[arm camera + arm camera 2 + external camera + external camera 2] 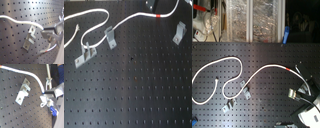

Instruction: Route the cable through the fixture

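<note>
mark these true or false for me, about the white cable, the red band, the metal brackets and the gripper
1. The long thin white cable has a short red band around it. True.
2. The cable already sits in the notched top of the slim upright light-grey metal fixture. False: in the first exterior view it runs beside the fixture, apart from it.
3. The gripper is shut on the cable. True, in both wrist views.
4. The black perforated board carries one bracket only. False: it also carries a second upright bracket and a low two-post clamp.
</note>
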